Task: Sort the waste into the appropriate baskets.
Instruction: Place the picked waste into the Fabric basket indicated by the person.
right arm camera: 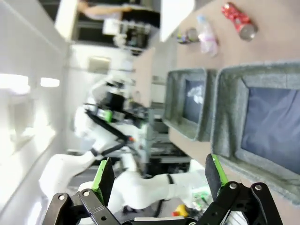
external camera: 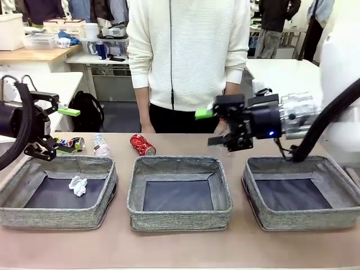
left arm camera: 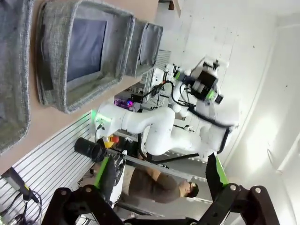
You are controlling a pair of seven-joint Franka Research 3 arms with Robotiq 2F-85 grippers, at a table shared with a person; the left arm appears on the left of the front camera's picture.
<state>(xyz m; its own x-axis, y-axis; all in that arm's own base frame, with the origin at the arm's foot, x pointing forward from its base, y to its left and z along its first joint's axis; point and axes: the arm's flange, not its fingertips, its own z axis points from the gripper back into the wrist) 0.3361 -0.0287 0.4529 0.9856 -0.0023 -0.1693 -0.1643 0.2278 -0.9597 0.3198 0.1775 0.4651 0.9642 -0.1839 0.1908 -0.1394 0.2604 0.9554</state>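
Observation:
Three grey woven baskets stand in a row: left (external camera: 56,216), middle (external camera: 179,218), right (external camera: 304,218). A crumpled white paper ball (external camera: 77,185) lies in the left one. Behind them on the table lie a crushed dark can (external camera: 70,144), a clear plastic bottle (external camera: 102,145) and a crushed red can (external camera: 142,144). My left gripper (external camera: 59,130) hangs open above the left basket's far left corner, holding nothing. My right gripper (external camera: 209,127) hangs open between the middle and right baskets, also holding nothing. The right wrist view shows its gripper (right arm camera: 158,174) open, plus the red can (right arm camera: 239,18) and bottle (right arm camera: 206,35).
A person in a white sweater (external camera: 188,50) stands at the table's far edge, behind the middle basket. A strip of bare table (external camera: 180,247) runs in front of the baskets. In the left wrist view, its own gripper (left arm camera: 158,173) is open and the middle basket (left arm camera: 51,56) shows sideways.

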